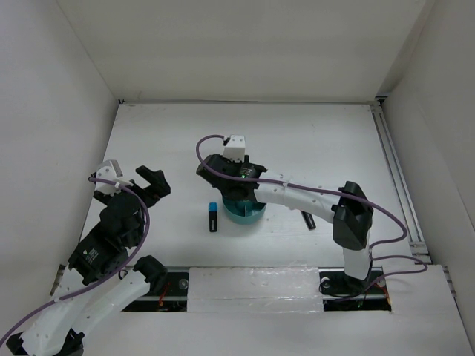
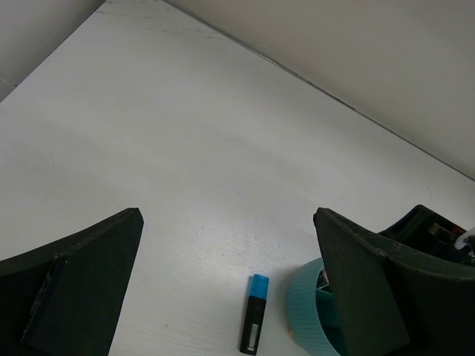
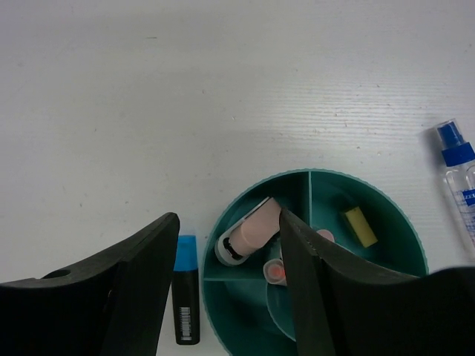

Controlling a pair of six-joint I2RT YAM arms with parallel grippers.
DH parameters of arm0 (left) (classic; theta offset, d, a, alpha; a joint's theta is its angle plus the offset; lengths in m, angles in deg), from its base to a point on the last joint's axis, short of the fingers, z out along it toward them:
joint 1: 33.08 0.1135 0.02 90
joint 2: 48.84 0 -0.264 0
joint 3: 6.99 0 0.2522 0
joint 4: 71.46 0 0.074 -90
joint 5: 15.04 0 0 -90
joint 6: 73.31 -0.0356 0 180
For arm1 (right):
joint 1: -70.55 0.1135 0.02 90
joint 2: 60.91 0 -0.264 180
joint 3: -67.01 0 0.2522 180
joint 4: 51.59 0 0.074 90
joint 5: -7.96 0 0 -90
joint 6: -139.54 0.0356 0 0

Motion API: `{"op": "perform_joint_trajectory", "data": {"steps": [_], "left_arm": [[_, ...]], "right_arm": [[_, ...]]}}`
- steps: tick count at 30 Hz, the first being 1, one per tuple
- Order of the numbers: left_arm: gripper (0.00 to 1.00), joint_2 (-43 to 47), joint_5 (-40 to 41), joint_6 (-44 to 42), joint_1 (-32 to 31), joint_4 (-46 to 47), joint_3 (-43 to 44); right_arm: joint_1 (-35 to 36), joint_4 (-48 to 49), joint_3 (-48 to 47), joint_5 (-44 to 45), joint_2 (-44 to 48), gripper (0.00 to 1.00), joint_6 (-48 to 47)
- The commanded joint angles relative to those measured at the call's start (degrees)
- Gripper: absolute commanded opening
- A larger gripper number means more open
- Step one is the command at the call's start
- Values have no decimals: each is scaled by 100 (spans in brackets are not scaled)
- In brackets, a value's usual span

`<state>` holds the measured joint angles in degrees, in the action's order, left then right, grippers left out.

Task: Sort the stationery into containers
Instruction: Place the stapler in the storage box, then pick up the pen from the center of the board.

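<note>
Holding my left gripper (image 2: 228, 215) spread wide and empty above the white table (image 2: 185, 148), I see the blue-capped marker (image 2: 254, 315) lying flat just left of the teal organizer (image 3: 401, 215). My right gripper (image 3: 230, 219) hangs over the organizer's left side, jaws apart, pinching nothing. Inside, a pink-capped marker (image 3: 245, 233) leans in the left outer compartment, pinkish pencil ends (image 3: 276, 271) show in the central cup, and a yellow eraser (image 3: 360, 226) lies in a compartment further right. A clear blue-capped bottle (image 3: 460, 185) lies on the table beyond the organizer's right rim.

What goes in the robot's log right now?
right hand: open over teal organizer | left hand: open, empty | blue-capped marker: on table | pink-capped marker: in organizer
</note>
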<state>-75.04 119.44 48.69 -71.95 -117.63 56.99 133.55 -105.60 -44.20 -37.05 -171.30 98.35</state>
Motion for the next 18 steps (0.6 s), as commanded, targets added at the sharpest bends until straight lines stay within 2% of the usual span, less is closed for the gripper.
{"op": "perform_joint_trajectory", "data": {"steps": [1, 10, 13, 14, 17, 18], "left_arm": [[100, -18, 139, -2, 11, 138, -29], [100, 97, 192, 174, 11, 138, -99], [100, 220, 139, 743, 11, 42, -100], [100, 385, -61, 911, 11, 41, -152], [100, 685, -555, 455, 11, 602, -266], [100, 895, -625, 333, 11, 778, -415]], "right_arm": [[45, 237, -2, 27, 281, 63, -126], [45, 684, -55, -394, 684, 64, -619], [98, 1070, 102, -675, 991, 66, -873], [98, 1176, 156, -824, 1080, 69, -970], [98, 1467, 287, -1010, 1448, 87, -1487], [98, 1520, 288, -1088, 1528, 99, -1620]]}}
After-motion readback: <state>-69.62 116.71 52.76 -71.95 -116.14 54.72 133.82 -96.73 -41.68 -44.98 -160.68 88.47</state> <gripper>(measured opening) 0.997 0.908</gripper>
